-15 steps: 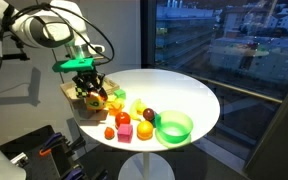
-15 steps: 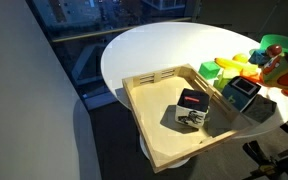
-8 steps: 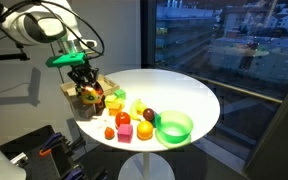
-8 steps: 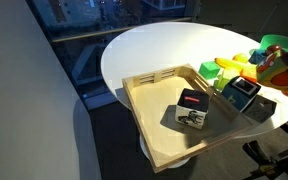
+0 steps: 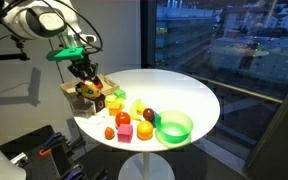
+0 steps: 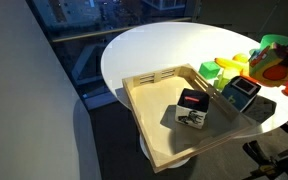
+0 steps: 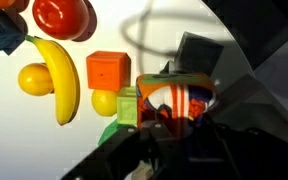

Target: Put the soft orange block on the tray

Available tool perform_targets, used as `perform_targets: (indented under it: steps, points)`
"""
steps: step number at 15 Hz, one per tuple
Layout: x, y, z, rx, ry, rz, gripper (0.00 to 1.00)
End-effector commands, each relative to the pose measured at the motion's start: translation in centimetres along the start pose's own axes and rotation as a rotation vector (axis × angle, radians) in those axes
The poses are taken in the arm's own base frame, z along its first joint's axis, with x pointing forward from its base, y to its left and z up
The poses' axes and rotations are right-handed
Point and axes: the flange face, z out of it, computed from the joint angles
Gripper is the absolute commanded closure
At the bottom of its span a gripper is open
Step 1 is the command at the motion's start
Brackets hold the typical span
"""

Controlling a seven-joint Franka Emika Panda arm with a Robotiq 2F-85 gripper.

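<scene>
- Gripper hangs over the table, near the tray's side that faces the toys, with its fingers pointing down.
- Between the fingers, in the wrist view, shows an orange-and-white thing. The jaws clamp it, though dark finger parts hide its sides.
- Ahead of the gripper and apart from it, the soft orange block sits flat on the white table, not on the tray. So I judge the main step is not yet done.
- Between the block and the gripper stand a green block and a yellow piece, both close to the fingers. On the block's far side lies a banana, just beside it, and a lemon is beyond that.
- Because the toys crowd the block on some sides, I think a reach from above suits best, since its top face is free.
- The block is soft, so it probably gives under a squeeze, and a gentle grip should be enough.
- Beside the gripper the tray already carries a black box, and a blue box stands on the table just outside it. The bare wood farther from the gripper leaves room for the block.
- The risk I see is that a finger pushes the green block or the banana on the way down.
</scene>
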Motion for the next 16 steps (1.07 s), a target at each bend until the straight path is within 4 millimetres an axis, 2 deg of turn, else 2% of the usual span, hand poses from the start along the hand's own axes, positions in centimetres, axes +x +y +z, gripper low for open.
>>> perform_targets:
  steps: [1,16]
  points:
    - [2.8,0.2,-0.9,0.036,-0.01,0.03,0.89]
    - [12.5,-1.7,0.2,0.118,-0.003,0.091,0.9]
